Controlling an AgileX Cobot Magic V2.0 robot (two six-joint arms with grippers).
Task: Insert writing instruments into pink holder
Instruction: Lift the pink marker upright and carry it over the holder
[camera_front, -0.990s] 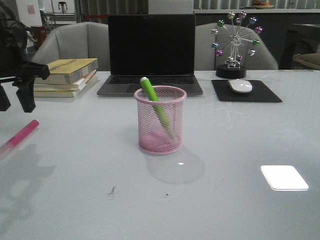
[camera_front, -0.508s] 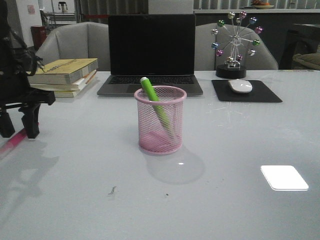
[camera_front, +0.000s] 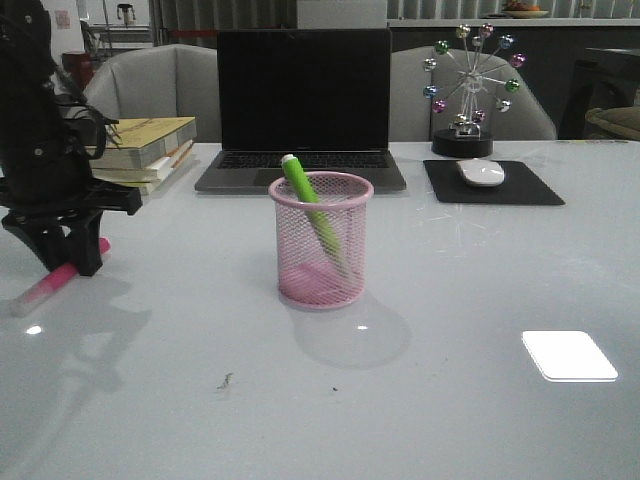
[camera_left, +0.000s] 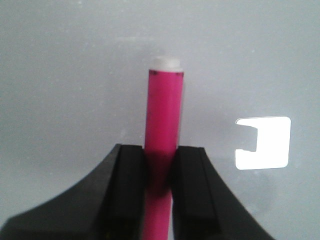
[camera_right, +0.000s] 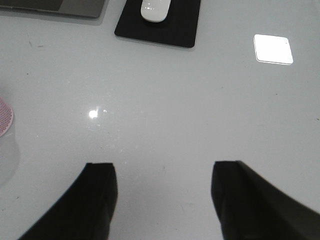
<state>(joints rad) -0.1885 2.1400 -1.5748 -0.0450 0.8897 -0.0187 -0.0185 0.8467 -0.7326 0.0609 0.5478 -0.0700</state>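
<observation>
The pink holder (camera_front: 320, 240) stands upright in the middle of the table, and the green marker (camera_front: 300, 185) leans inside it with its top above the rim. At the left the pink marker (camera_front: 50, 285) lies on the table, its whitish end toward the near side. My left gripper (camera_front: 72, 262) is down over it. In the left wrist view both fingers press the pink marker (camera_left: 163, 115) from either side, so the left gripper (camera_left: 160, 155) is shut on it. My right gripper (camera_right: 162, 170) hangs open over bare table, holding nothing, with the holder's edge (camera_right: 4, 117) just in view.
A laptop (camera_front: 303, 100) stands open behind the holder. A stack of books (camera_front: 140, 150) lies at the back left, close to my left arm. A mouse (camera_front: 481, 171) on a black pad (camera_front: 520, 188) and a ferris-wheel ornament (camera_front: 468, 85) are at the back right.
My left arm has come down and to the right onto the pink marker, and its fingers now close on it. The marker has shifted slightly right. The holder and green marker have not moved.
</observation>
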